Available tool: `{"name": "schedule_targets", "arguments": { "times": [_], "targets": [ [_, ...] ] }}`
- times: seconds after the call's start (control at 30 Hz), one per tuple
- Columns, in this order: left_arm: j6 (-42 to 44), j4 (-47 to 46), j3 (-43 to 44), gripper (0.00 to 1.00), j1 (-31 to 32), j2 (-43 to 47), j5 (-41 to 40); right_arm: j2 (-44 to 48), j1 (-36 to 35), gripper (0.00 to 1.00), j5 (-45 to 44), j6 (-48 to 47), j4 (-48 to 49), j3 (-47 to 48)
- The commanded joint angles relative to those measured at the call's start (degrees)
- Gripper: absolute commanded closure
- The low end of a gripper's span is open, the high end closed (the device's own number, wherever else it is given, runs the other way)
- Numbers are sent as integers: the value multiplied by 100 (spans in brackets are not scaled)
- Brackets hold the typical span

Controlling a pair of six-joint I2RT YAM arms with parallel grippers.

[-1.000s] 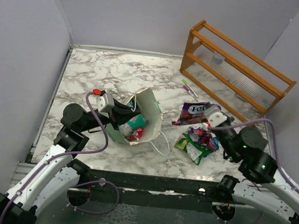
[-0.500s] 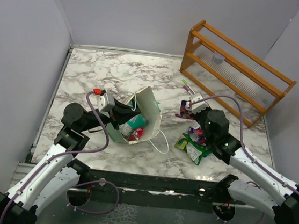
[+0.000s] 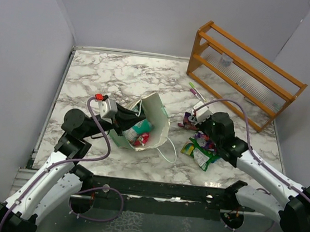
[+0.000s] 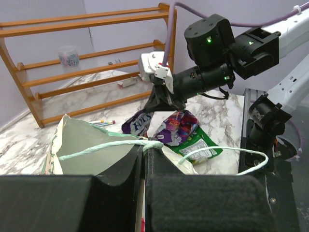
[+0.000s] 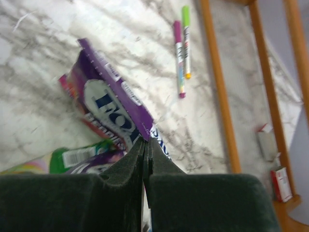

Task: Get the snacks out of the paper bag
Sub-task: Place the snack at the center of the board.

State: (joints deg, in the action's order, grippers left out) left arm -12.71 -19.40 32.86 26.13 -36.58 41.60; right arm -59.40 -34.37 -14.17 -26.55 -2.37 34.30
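Observation:
The pale green paper bag (image 3: 156, 115) stands upright left of the table's middle, mouth facing up. A teal snack (image 3: 141, 128) and a red one (image 3: 141, 139) show inside it. My left gripper (image 3: 136, 115) is shut on the bag's rim (image 4: 72, 145) by a cord handle (image 4: 104, 149). My right gripper (image 3: 193, 118) is shut on a corner of a purple snack packet (image 5: 108, 104), which hangs tilted from it (image 4: 140, 123). Below it lie more snacks: a purple one (image 3: 208, 140) on a green one (image 3: 198, 153).
An orange wooden rack (image 3: 244, 73) stands at the far right, with two pens (image 5: 182, 48) on the marble in front of it. The bag's second cord handle (image 3: 169, 149) loops out in the air above the table. Grey walls close in the table.
My right arm has come down, lowering the purple packet toward the table. The left arm and bag have barely moved.

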Motion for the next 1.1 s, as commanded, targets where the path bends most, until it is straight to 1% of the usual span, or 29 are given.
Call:
{"name": "schedule_targets", "arguments": {
  "times": [0.0,0.07,0.1,0.17,0.27,0.37,0.43,0.5,0.57,0.67,0.73,0.87,1.0,1.07],
  "targets": [
    [86,-67,115,100,33,121,-53,495,29,99,613,607,-705,-288],
    [81,-64,119,100,37,93,-43,637,27,99,682,696,-625,-359],
    [83,-61,114,100,33,90,-39,641,27,97,717,736,-647,-352],
    [106,-11,124,100,33,116,-74,557,27,92,823,772,-834,-268],
    [162,46,116,100,33,164,-210,539,27,90,1016,928,-1105,-193],
    [215,84,120,100,29,168,-412,810,31,88,1222,1064,-1137,-297],
    [290,101,158,100,-19,170,-903,1063,27,86,1340,1183,-948,-399],
    [302,123,246,100,-61,178,-1920,1208,27,81,1480,1161,-735,-483],
    [420,188,399,100,-72,143,-2642,1180,27,78,1546,1192,-764,-424],
    [826,459,778,100,-70,-45,-3291,1189,27,75,1789,1126,-911,-302],
    [1019,487,955,100,-71,-200,-3502,1320,27,70,1845,1155,-842,-286],
    [1455,443,1246,100,-71,-535,-3564,1645,27,57,2094,1209,-587,-287],
    [1884,407,1635,100,-72,-860,-3966,1829,27,52,2151,1206,-497,-260],
    [2083,396,1847,100,-73,-1022,-3957,1899,27,50,2132,1210,-532,-222]
  ]
}}
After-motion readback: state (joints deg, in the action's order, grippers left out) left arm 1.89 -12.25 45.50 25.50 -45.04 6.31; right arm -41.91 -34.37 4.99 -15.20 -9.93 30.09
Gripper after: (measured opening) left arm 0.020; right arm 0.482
